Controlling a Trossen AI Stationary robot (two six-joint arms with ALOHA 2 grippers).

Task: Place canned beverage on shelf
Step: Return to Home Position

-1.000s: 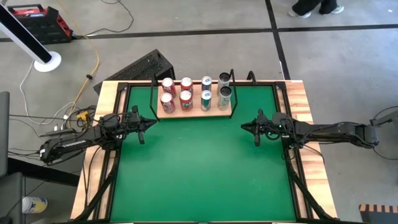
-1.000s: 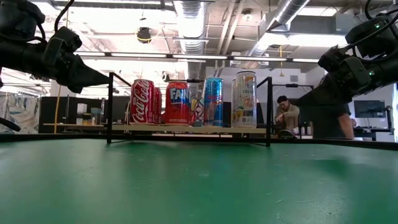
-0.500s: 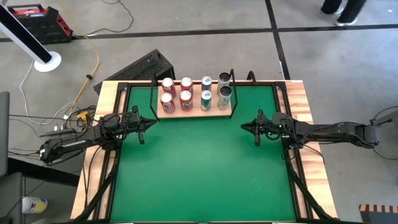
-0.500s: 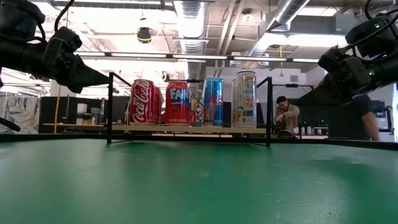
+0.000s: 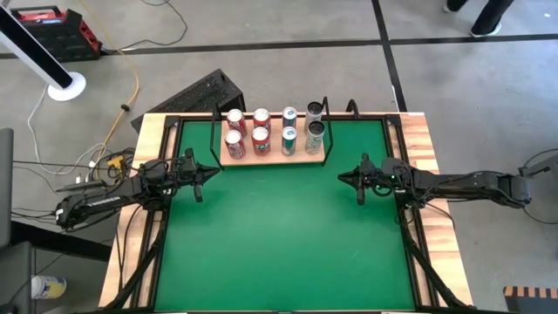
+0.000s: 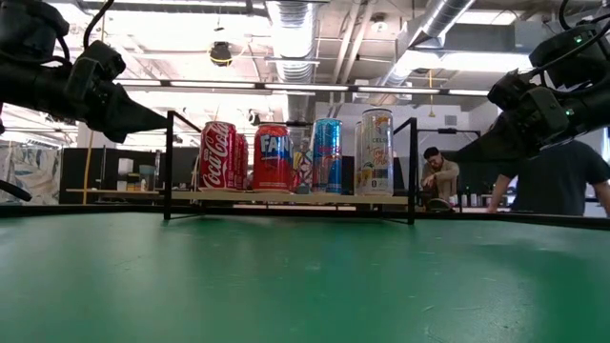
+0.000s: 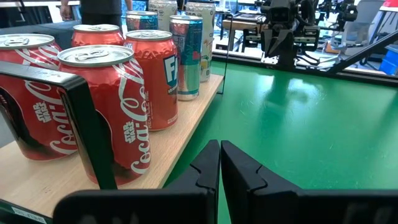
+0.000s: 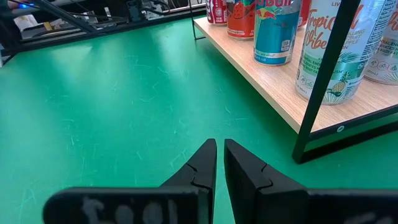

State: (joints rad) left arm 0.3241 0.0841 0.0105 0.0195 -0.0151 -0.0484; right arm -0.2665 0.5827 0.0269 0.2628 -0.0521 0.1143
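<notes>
Around your counter [image 5: 279, 235] lies grey concrete floor [image 5: 288, 22] crossed by black tape lines [image 5: 261, 44]. A yellow cable [image 5: 136, 83] trails beyond its far-left corner. Overhead run ducts [image 6: 291, 29] and strip lights [image 6: 286, 88].

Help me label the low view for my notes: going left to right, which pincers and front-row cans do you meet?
Left arm's dark pincer → red Coca-Cola can → red Fanta can → slim blue can → tall white-and-yellow can → right arm's dark pincer. Back-row cans overlap the front ones, so I leave them out.
</notes>
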